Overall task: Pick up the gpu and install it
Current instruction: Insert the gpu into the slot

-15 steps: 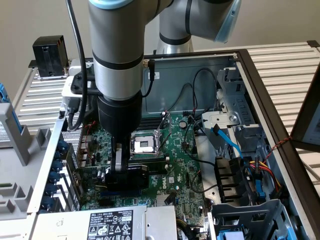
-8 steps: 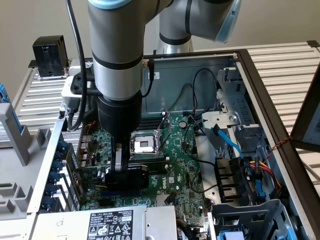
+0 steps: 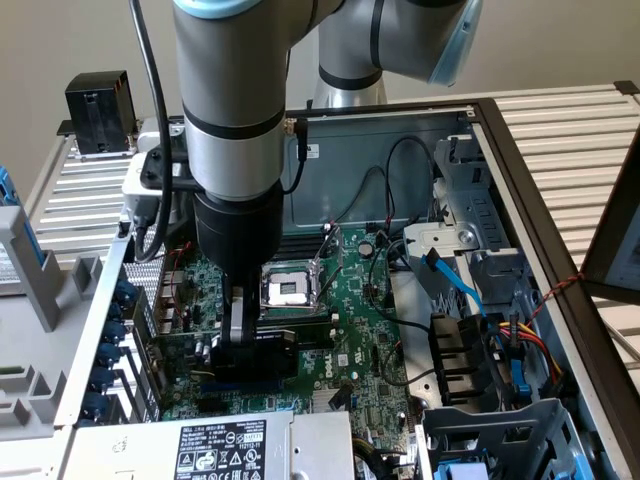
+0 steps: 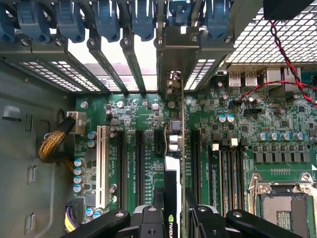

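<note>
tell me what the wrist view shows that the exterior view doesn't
Wrist view: the gpu edge-on, gripped by the end effector, standing over the board's slots, with its bracket at the rear opening below the blue clips.
Exterior view: the arm, a blue cable and the power supply.
Both: the motherboard and the cpu socket.

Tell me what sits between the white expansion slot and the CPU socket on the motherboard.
In the wrist view: black expansion slots, the gpu standing edge-on, held in the gripper, then the dark memory slots beside the socket.
</note>
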You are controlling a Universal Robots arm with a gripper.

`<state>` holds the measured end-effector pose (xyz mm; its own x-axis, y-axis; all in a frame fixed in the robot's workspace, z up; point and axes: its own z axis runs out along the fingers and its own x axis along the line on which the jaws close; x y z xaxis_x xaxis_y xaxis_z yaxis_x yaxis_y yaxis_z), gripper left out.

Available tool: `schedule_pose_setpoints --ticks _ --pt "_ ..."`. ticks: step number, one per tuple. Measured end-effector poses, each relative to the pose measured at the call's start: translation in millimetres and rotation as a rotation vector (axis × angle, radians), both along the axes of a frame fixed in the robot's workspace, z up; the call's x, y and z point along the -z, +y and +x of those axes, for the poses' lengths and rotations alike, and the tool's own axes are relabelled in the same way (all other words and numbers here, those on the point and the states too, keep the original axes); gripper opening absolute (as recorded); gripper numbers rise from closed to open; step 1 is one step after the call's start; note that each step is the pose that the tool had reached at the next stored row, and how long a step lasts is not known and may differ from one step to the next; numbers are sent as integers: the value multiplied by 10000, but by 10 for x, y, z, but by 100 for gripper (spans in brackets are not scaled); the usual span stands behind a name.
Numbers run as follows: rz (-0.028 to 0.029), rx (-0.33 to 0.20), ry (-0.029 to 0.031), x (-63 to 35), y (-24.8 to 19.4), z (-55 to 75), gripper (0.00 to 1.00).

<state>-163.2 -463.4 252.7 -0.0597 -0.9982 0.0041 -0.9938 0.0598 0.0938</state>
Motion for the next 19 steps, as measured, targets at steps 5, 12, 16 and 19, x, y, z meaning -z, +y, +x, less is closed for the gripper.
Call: schedule_pose_setpoints --ticks 5,12,16,19 --pt "1 -2 -9 4 0 -9 26" --pt "11 0 -8 10 0 -10 26" --pt "17 1 -8 12 0 -10 26" --pt "18 1 -9 12 0 -10 26"
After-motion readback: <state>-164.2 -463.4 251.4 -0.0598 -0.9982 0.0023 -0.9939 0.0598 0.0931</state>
